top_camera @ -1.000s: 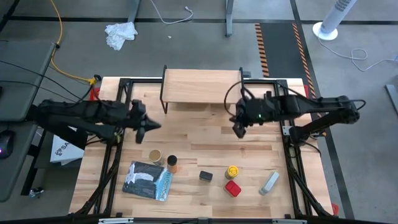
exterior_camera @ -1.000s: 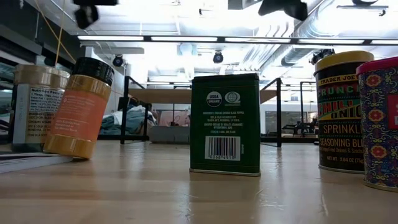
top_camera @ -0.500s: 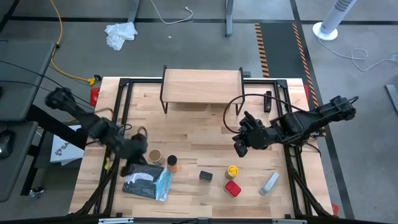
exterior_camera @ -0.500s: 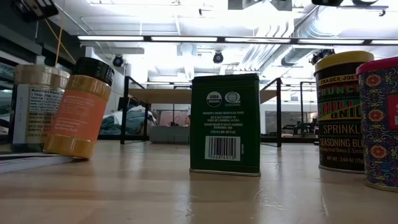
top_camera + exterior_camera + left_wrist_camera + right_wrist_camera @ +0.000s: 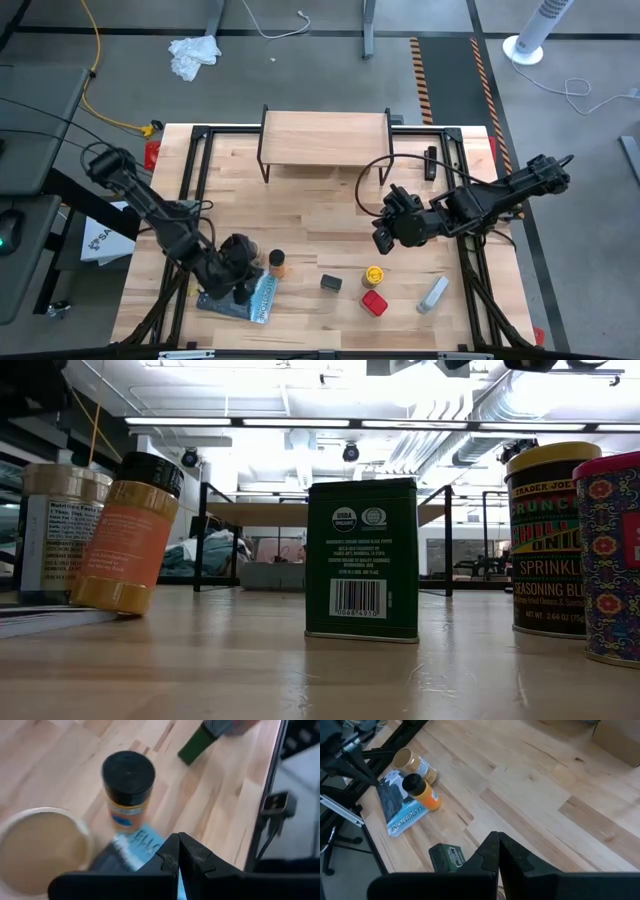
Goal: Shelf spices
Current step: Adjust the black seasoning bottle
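Where the wooden-plank desk (image 5: 330, 215) meets its far edge stands the shelf (image 5: 325, 137), a pale plank on thin black wire legs, long axis running left to right. Spices, all well in front of the shelf near the desk's front edge: tan cylinder (image 5: 249, 250), upright; amber jar (image 5: 277, 262), black cap, tilted on the flat blue-grey case (image 5: 235, 291); dark green rectangular tin (image 5: 331, 284), upright; yellow jar (image 5: 372, 275), round; red square tin (image 5: 374, 302), patterned. Left claw (image 5: 240, 285), fingers pressed together, over the case beside the amber jar. Right claw (image 5: 384, 238), fingers pressed together, between shelf and yellow jar.
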